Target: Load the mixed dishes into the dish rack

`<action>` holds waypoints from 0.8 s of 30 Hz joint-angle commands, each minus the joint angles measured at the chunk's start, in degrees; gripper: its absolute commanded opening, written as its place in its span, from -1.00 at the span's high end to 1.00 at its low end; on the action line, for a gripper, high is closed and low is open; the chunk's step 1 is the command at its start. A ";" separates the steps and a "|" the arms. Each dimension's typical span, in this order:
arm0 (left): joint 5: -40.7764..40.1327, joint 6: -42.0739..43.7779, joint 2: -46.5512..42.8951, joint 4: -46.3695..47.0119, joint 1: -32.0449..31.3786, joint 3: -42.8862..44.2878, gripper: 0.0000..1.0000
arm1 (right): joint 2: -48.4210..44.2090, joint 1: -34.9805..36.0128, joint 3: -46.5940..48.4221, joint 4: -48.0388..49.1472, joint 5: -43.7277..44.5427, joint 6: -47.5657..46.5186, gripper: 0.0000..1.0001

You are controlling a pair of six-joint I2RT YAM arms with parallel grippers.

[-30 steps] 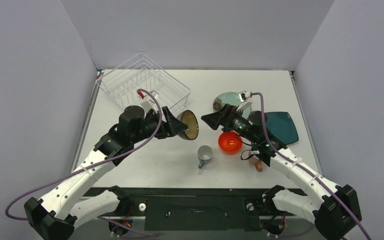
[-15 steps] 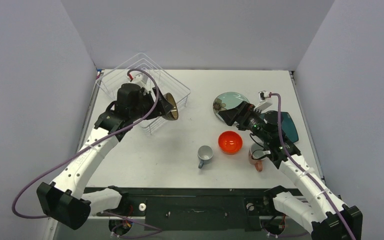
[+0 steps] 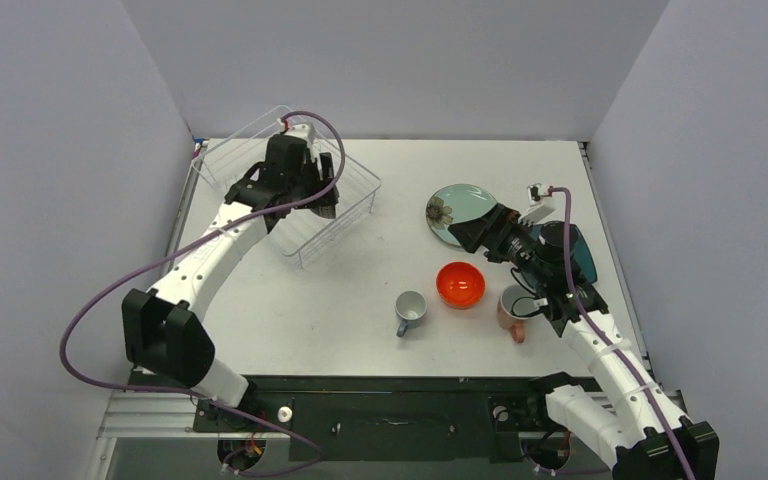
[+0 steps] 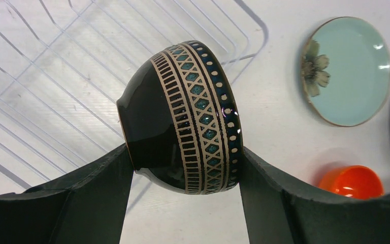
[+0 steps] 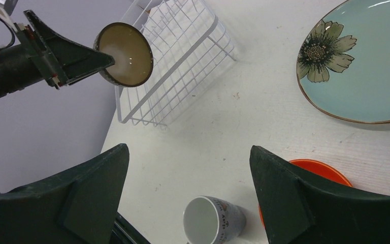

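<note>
Slip risk is judged highest: bowl (image 4: 183, 117) is clamped foot-to-rim on glazed faces by left tool (image 4: 183, 162), tipped on its side above rack (image 5: 183, 66), near one edge. If released there, a wire could be struck and bowl rolled out onto surface (image 3: 360, 290), or rack tipped. Right tool (image 5: 188, 150) is spread open, empty, near plate (image 5: 365, 66).

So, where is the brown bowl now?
Far left in the top view: the brown bowl, tipped sideways, is held between the fingers of the left gripper over the dish rack.
</note>
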 commanded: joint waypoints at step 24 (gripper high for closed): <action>-27.46 23.21 38.22 -11.42 -7.42 37.35 1.00 | -1.84 -11.75 -1.50 -2.84 -10.83 -2.89 -0.68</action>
